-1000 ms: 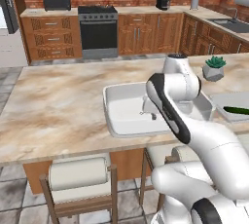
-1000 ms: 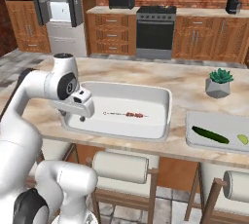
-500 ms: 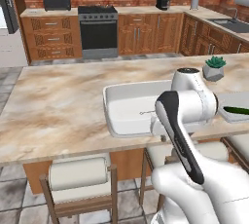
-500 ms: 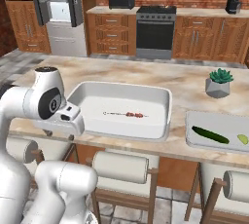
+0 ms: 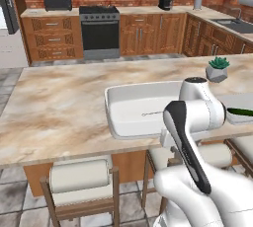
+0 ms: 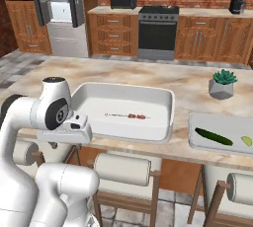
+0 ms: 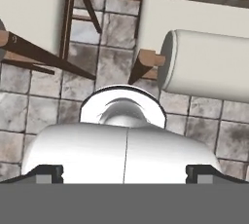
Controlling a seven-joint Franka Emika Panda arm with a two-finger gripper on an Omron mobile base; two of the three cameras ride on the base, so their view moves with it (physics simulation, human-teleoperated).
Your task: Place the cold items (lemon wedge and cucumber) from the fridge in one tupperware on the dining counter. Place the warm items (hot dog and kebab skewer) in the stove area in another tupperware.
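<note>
While kebab skewer (image 6: 127, 116) is seen lying inside white tupperware (image 6: 163, 103) on dining counter (image 6: 197, 84), cucumber (image 6: 213, 136) is seen in second container (image 6: 197, 142); gripper (image 7: 124, 169) fingers are spread wide, nothing held.

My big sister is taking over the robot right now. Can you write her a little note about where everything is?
Gripper: jaws wide open, holding nothing, tucked low and pointing at the floor by the stools.
Kebab skewer lies in the big white tupperware on the dining counter.
Cucumber and lemon wedge lie in the second tupperware, to the right.
Fridge door stands open.
Left: the hot dog, not in sight yet, goes in with the skewer.
</note>
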